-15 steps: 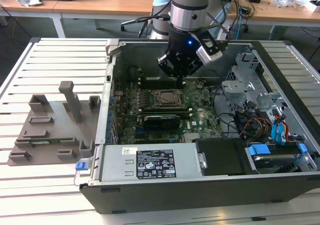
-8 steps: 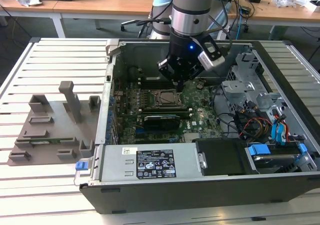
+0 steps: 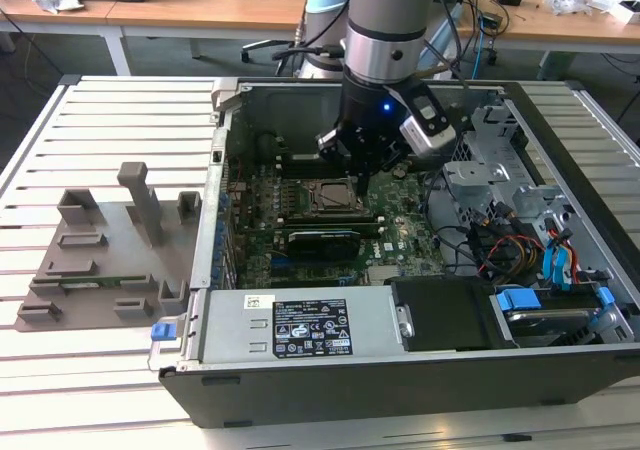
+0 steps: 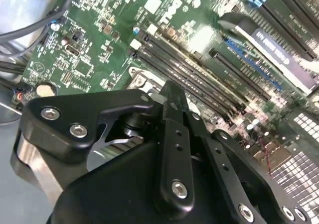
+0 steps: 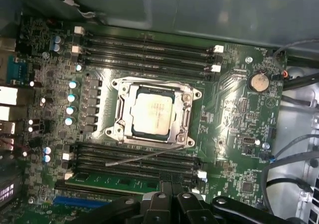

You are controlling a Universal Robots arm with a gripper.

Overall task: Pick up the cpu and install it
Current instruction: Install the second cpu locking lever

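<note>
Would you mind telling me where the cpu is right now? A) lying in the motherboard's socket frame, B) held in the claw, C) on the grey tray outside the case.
A: in the first wrist view the cpu lies inside the socket frame on the motherboard.

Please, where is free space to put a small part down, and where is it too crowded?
The slatted table is bare in front of the grey holder tray and beyond it. Inside the case it is crowded: the end effector hangs over the cpu, with cables at the exterior view's right.
</note>
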